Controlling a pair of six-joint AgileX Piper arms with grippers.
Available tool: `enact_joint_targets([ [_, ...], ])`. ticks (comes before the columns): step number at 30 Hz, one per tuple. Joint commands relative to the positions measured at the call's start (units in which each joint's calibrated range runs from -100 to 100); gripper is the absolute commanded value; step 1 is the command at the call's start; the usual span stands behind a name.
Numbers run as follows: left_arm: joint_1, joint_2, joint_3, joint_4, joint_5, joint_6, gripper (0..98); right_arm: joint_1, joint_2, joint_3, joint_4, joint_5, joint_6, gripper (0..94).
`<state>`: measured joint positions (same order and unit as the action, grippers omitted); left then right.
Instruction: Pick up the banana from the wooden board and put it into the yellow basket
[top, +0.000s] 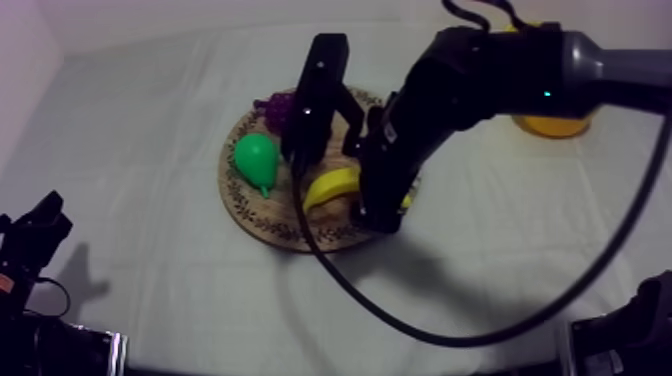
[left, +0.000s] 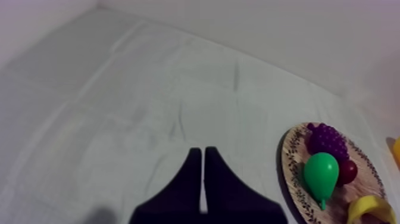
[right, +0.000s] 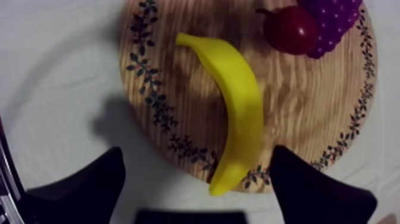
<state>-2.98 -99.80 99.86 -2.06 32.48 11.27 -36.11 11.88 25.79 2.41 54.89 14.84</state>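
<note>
left arm (top: 33, 235): rests low at the near left edge of the bench (top: 150, 300), well apart from the fruit; its jaws are clenched into a narrow wedge on nothing.
pear (top: 257, 158): on the left part of the wooden board (top: 235, 200), clear of the work.
grapes (top: 275, 105): at the board's far side, with the small red fruit (right: 294, 30) touching them, near the banana's far end.
banana (right: 241, 101): lies flat on the board, its near tip at the patterned rim.
right arm (top: 480, 75): reaches in over the board; its jaws are released, spread wide to either side of the banana's near end, and I see no contact.
yellow basket (top: 550, 125): at the far right, well apart from the board and partly behind the arm.
risk, grip: closing this close to the tip could let the smooth curved banana swing or squirt out.
risk, descent: coming down too low could catch a finger on the rim and shove the board.
risk, carry: a loose hold may drop the banana short of the basket.
</note>
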Motion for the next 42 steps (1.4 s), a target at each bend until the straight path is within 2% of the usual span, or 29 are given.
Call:
enact_joint_targets([
  [1, -0.03, -0.03, 0.03, -0.01, 0.02, -0.01, 0.1, 0.22, 2.17, -0.96, 0.14, -0.29, -0.1, 71.4],
  [16, -0.03, -0.03, 0.03, -0.01, 0.02, -0.01, 0.1, 1.71, 13.81, -9.2, 1.3, -2.01, -0.87, 69.1],
  [21, -0.03, -0.03, 0.03, -0.01, 0.02, -0.01, 0.1, 2.21, 15.73, -10.01, 1.14, -2.45, -0.28, 65.7],
  [24, -0.03, -0.03, 0.03, -0.01, 0.02, -0.01, 0.1, 2.8, 16.41, -11.08, 0.18, -2.52, 0.75, 61.5],
  [27, -0.03, -0.03, 0.03, -0.01, 0.02, -0.01, 0.1, 3.35, 16.98, -12.3, -0.81, -2.54, 2.1, 51.5],
  [31, -0.03, -0.03, 0.03, -0.01, 0.02, -0.01, 0.1, 3.49, 17.65, -13.79, -0.69, -1.15, 2.28, 40.0],
  [42, -0.03, -0.03, 0.03, -0.01, 0.02, -0.01, 0.1, 3.93, 18.77, -12.87, -2.19, -1.0, 4.23, 23.8],
])
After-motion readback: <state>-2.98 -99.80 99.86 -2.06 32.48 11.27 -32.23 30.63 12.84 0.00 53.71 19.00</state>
